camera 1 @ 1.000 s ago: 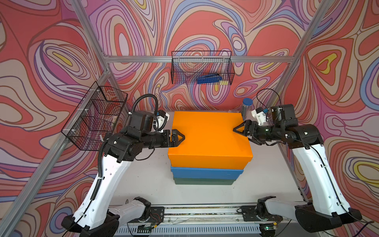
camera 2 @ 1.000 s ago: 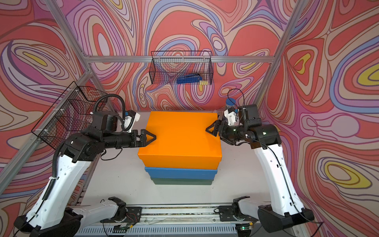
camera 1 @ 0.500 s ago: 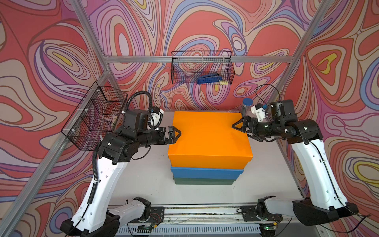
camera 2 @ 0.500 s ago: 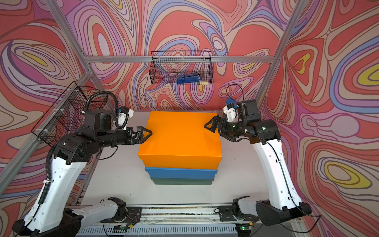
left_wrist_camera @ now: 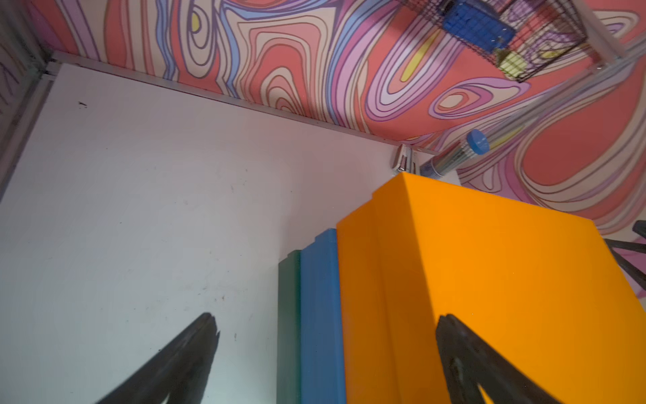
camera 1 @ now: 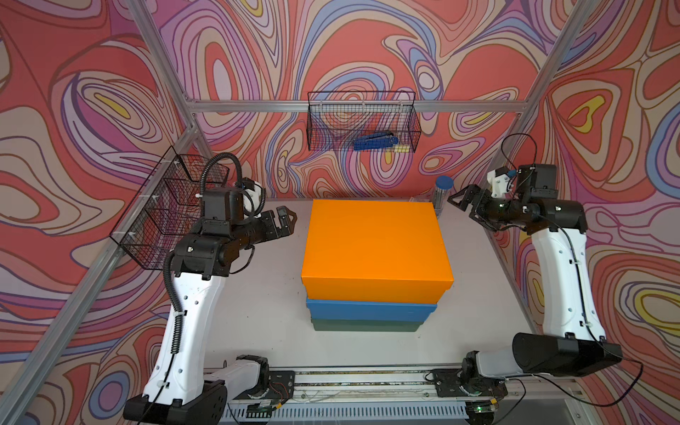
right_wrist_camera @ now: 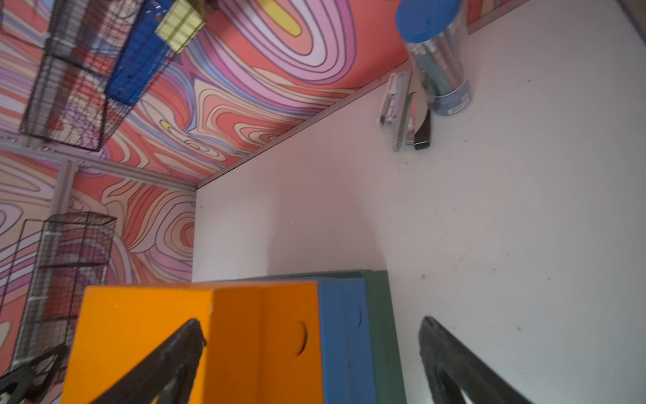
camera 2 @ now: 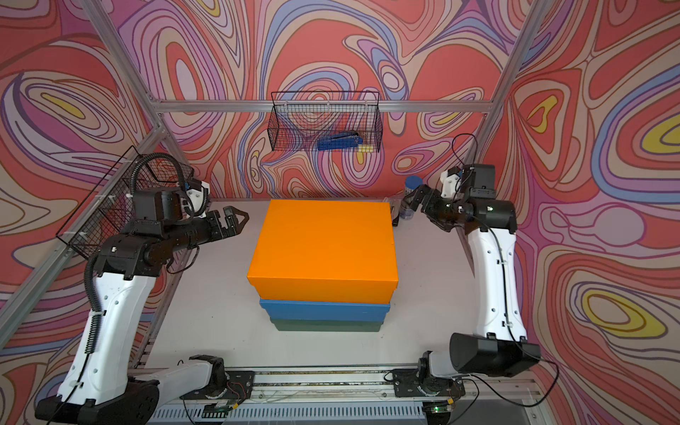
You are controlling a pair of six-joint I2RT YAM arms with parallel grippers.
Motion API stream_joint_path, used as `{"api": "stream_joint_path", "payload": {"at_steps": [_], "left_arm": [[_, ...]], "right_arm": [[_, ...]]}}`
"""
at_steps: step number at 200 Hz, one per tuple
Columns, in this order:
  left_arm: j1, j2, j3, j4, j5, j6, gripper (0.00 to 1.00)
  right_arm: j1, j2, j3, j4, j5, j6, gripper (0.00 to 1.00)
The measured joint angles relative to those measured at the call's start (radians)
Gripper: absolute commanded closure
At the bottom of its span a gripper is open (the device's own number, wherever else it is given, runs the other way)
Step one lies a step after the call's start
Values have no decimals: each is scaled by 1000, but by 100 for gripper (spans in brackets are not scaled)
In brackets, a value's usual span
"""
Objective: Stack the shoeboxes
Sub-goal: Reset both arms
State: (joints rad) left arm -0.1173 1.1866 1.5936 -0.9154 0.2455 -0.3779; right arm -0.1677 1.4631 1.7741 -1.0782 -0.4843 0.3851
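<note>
We see the three boxes stacked in the middle of the surface point(camera 1: 257, 312): the green box point(camera 1: 364, 326) at the bottom, the blue box point(camera 1: 369, 311) on it, the orange box point(camera 1: 373, 243) on top, edges roughly lined up. Our left pincer point(camera 1: 288, 220) hovers just beside the orange box's left side, released and empty. Our right pincer point(camera 1: 461, 206) hangs off the far right corner, near a pen jar point(camera 1: 441, 189), also released, touching nothing
</note>
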Motion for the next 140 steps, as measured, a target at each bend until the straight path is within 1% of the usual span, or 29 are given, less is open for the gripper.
{"api": "stream_joint_path", "payload": {"at_steps": [12, 27, 56, 79, 105, 121, 140], "left_arm": [[1, -9, -67, 44, -50, 23, 0], [2, -29, -181, 107, -118, 56, 0], [34, -49, -410, 250, -229, 95, 0], [45, -56, -642, 462, -322, 127, 0], [45, -48, -932, 787, -403, 168, 0], [45, 4, -1082, 1008, -420, 193, 0], [45, 114, -1168, 1188, -420, 210, 0]], "right_arm": [[-27, 18, -84, 79, 28, -5, 2], [-44, 26, -221, 207, 106, -10, 2], [-47, -13, -589, 521, 307, -53, 2], [-47, -37, -838, 755, 404, -95, 2], [-47, -51, -1078, 1045, 465, -119, 2], [-40, -53, -1199, 1218, 485, -123, 2], [-13, -47, -1315, 1428, 515, -145, 2]]}}
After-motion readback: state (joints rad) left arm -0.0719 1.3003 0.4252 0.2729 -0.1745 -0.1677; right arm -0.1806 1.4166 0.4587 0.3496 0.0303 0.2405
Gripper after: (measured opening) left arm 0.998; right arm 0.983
